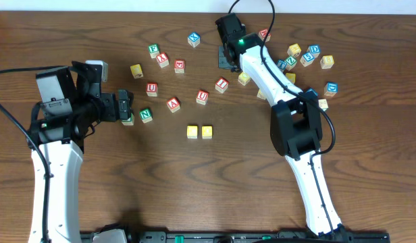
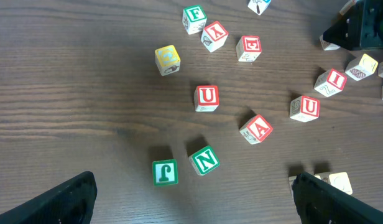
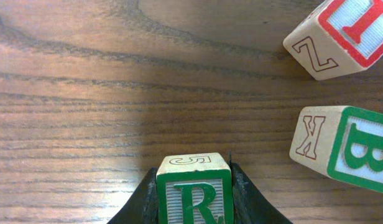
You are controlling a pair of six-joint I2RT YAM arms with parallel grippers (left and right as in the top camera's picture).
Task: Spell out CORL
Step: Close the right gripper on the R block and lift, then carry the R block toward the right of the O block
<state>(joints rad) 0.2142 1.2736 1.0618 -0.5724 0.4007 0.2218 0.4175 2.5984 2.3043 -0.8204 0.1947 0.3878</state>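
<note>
Your right gripper (image 3: 194, 182) pinches green R cube (image 3: 193, 202) on flat side faces; likely light, rigid, slick wood; left gripper (image 2: 194, 196) spread wide.

Mid-table, side by side: left yellow cube (image 1: 192, 131), right yellow cube (image 1: 206, 131). Farther back, pinched upright: green R cube (image 3: 194, 198).

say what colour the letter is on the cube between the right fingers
Green, green-bordered, on the R cube; clearest in the right wrist view.

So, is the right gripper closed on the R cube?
Yes, shut: the right gripper has its fingers flush against both sides of the R cube.
</note>
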